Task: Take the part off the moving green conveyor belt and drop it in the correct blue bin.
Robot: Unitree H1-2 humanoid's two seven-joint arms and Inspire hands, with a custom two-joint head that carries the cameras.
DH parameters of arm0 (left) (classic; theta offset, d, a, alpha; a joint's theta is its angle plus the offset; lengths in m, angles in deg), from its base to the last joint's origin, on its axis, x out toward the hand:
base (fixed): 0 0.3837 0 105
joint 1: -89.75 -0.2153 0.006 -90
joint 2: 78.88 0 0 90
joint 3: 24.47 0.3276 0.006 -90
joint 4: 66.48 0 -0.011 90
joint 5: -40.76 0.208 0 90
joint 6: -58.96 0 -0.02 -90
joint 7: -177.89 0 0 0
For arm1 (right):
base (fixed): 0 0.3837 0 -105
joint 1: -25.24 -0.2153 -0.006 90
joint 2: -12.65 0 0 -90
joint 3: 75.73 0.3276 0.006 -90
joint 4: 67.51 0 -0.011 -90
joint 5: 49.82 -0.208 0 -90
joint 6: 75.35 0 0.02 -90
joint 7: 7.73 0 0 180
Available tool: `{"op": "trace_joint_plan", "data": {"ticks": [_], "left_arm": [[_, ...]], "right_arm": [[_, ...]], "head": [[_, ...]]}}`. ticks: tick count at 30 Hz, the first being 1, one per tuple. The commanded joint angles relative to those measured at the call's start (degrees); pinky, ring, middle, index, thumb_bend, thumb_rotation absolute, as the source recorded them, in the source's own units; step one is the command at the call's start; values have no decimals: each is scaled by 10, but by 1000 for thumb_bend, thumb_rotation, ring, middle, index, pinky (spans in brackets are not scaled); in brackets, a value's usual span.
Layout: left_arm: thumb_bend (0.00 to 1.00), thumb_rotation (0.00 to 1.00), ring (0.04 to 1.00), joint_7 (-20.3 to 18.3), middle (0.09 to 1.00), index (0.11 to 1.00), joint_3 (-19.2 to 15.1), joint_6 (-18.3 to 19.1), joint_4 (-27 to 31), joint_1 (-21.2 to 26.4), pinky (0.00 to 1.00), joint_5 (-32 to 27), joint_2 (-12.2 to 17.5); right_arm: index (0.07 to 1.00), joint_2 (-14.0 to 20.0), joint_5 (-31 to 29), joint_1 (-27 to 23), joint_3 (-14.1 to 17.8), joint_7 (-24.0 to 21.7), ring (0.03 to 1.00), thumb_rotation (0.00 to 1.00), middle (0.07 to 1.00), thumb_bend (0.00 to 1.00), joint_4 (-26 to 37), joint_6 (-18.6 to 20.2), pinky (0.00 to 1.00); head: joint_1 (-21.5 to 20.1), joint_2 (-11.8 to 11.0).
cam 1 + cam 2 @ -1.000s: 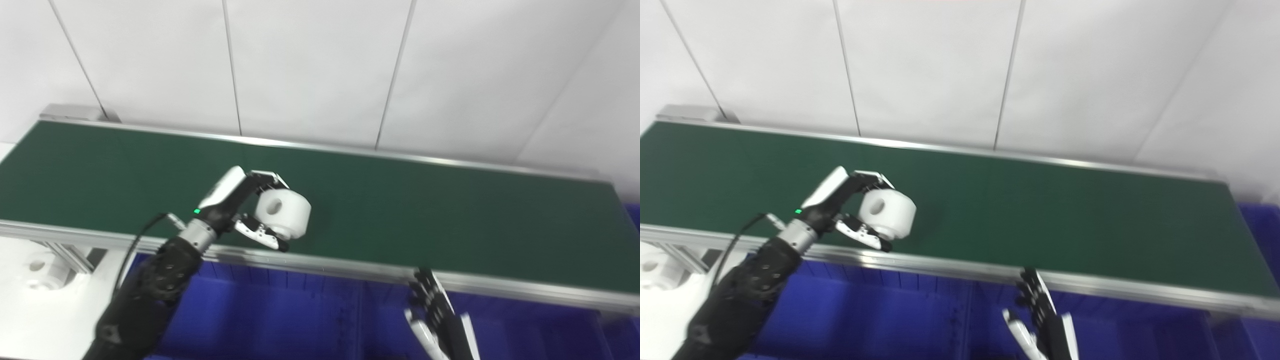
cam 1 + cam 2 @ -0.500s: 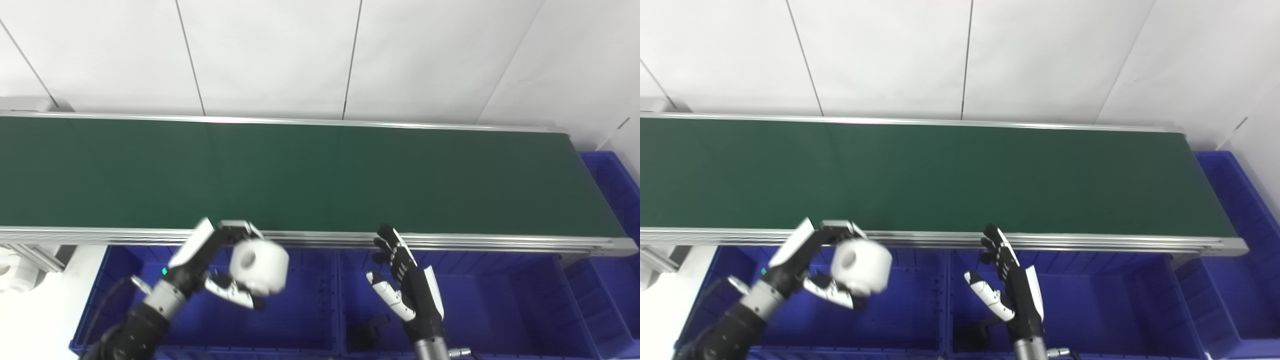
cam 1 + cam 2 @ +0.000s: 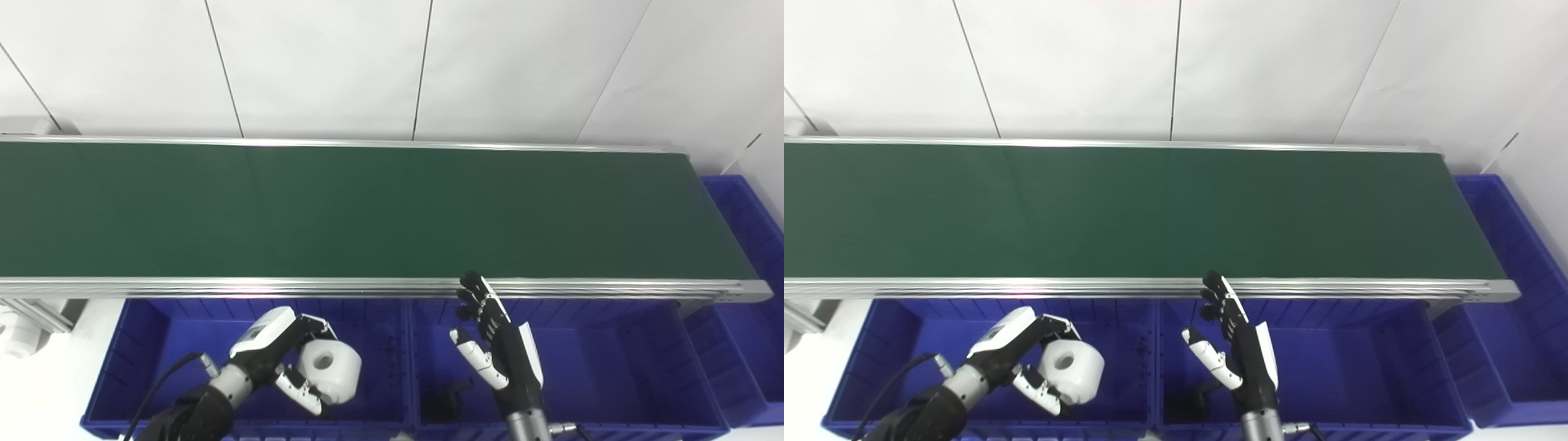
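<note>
— White, round, with a hole through the middle: the part (image 3: 329, 377), gripped in the left hand (image 3: 283, 361) and hung above the left blue bin (image 3: 141, 343). Pinched from two sides, upper fingers (image 3: 317, 325) curled over its top, thumb (image 3: 298, 392) pressed under its lower edge. Hole turned up toward the cameras.

— And around it?

— Just beyond, the green conveyor belt (image 3: 367, 211), bare across its whole length, edged by a silver rail (image 3: 343, 285) along the near side. Below that rail, a row of blue bins; the middle blue bin (image 3: 588, 367) next to the left one, split off by a shared wall. Something small and dark (image 3: 450, 395) lay on the floor of that middle bin, too blurred to name. A further blue bin (image 3: 1513, 294) stood at the belt's right end. White wall panels (image 3: 318, 61) behind everything. At far left, a white object (image 3: 15, 334) on the pale surface, well apart from the bins.

— Anything in the way?

— Nothing between part and bin floor.

— The other hand?

— Right hand (image 3: 496, 352) raised upright over the middle bin, near the rail. Fingers (image 3: 478, 300) straight and spread, thumb held out to the side; held nothing, touched nothing.
</note>
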Motion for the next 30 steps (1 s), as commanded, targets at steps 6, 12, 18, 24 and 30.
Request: {"op": "trace_joint_plan", "data": {"ticks": [6, 12, 18, 24, 30], "left_arm": [[674, 253, 935, 57, 954, 868, -5, 15, 27, 7, 836, 43, -4], [769, 557, 973, 41, 1000, 991, -36, -31, 74, -34, 883, -94, -14], [792, 649, 926, -24, 972, 980, -59, -74, 101, -90, 822, -299, -48], [762, 662, 963, -27, 1000, 1000, -70, -129, 51, -109, 897, -346, -68], [750, 654, 975, -24, 1000, 1000, -78, -130, 37, -106, 911, -351, -77]], "right_arm": [[920, -2, -5, -3, -2, 8, 885, 664, 906, 734, 13, -33, 846], [920, -3, 6, 8, -2, 16, 886, 657, 909, 734, 23, -32, 838], [919, -3, 25, 19, 2, 35, 883, 667, 907, 733, 29, -33, 822], [915, 5, 19, 23, -1, 36, 882, 661, 906, 737, 25, -33, 828], [919, 5, 16, 22, 0, 29, 880, 640, 906, 731, 25, -18, 830]], "head": [[-1, -3], [0, -5], [7, -10], [14, -14], [12, -16]]}}
